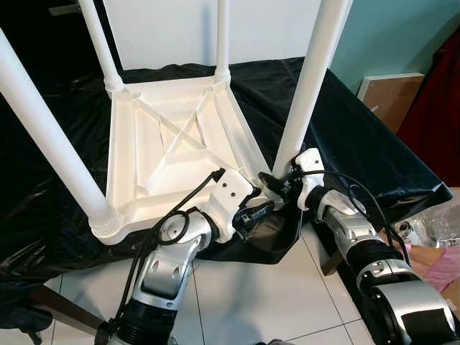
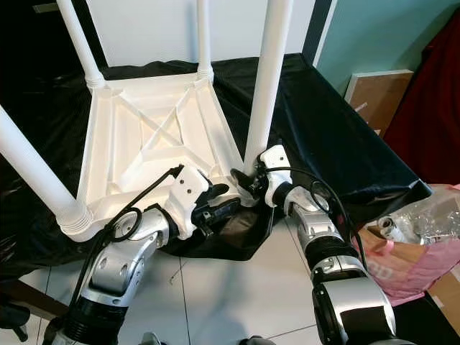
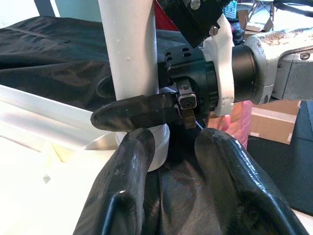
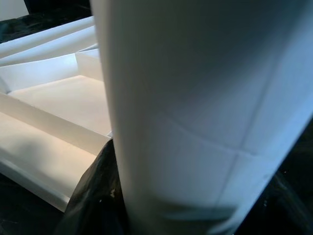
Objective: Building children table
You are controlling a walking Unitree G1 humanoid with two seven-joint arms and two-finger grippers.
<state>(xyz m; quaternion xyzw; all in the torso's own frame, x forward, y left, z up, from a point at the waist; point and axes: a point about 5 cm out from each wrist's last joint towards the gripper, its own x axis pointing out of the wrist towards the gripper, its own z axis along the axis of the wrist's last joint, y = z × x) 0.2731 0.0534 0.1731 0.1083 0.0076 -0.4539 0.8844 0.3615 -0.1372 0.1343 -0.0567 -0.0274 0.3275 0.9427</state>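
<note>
Right gripper point(image 1: 277, 185): jaws closed around the base of the near-right table leg point(image 1: 310, 85), just above where it seats in the corner socket. In the left wrist view one black finger point(image 3: 134, 111) of this gripper crosses the front of the white leg and presses against it. The right wrist view looks straight at the leg at very close range, the ribbed underside of the table beyond it.

Left gripper point(image 1: 253, 214): jaws parted to a moderate gap, holding nothing. The fingertips sit just beside the same corner, low, over the hanging fold of the black cloth point(image 1: 359, 136). In the left wrist view its two fingers point(image 3: 128, 176) frame the foot of the leg; one fingertip appears close to the leg's collar, contact uncertain.

Children table point(image 1: 172, 144): white plastic, lying upside down on the cloth-covered surface, tabletop down, cross-braced underside up. Four legs stand upright from the corners: near-left leg point(image 1: 50, 144), far-left leg point(image 1: 100, 43), far-right leg point(image 1: 223, 36), and the gripped near-right one. Threaded collars visible at the near-left and far-left sockets.

Surroundings: white tiled floor point(image 1: 251, 295) below the surface edge; a cardboard box point(image 1: 392, 93) against the teal wall on the right; a clear plastic bag point(image 2: 424, 223) with pink material low on the right.
</note>
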